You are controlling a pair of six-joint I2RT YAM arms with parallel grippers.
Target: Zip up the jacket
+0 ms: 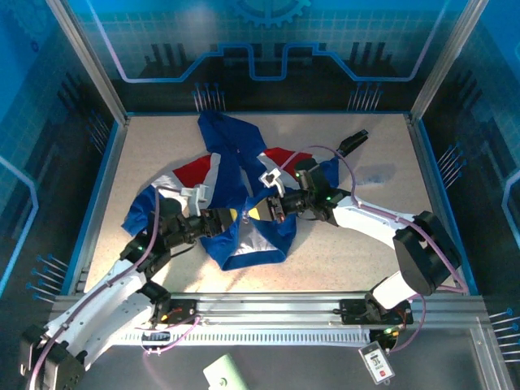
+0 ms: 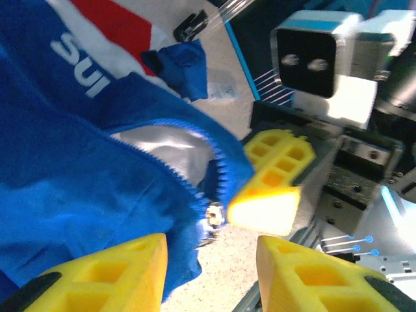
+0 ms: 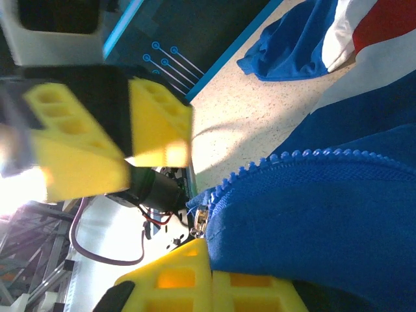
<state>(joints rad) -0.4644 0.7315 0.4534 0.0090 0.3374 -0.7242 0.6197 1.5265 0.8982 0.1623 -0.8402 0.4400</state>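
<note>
one jacket (image 1: 244, 240), one bench (image 1: 146, 154), two arms.
the arms are one left arm (image 1: 106, 302) and one right arm (image 1: 382, 221), carrying one left gripper (image 1: 226, 219) and one right gripper (image 1: 262, 211), each with two yellow jaws, four in all. the jacket shows two red panels (image 1: 197, 171) (image 1: 286, 156) and one metal zipper pull (image 2: 213, 216). one black object (image 1: 354, 142) lies at the far side of the bench.

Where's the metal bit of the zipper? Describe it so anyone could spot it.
Find the jacket on the table, then the spot between the left pincer and right pincer. Follow the blue zipper teeth to their end: the metal bit is the small silver piece there, the only shiny thing amid blue cloth.
</note>
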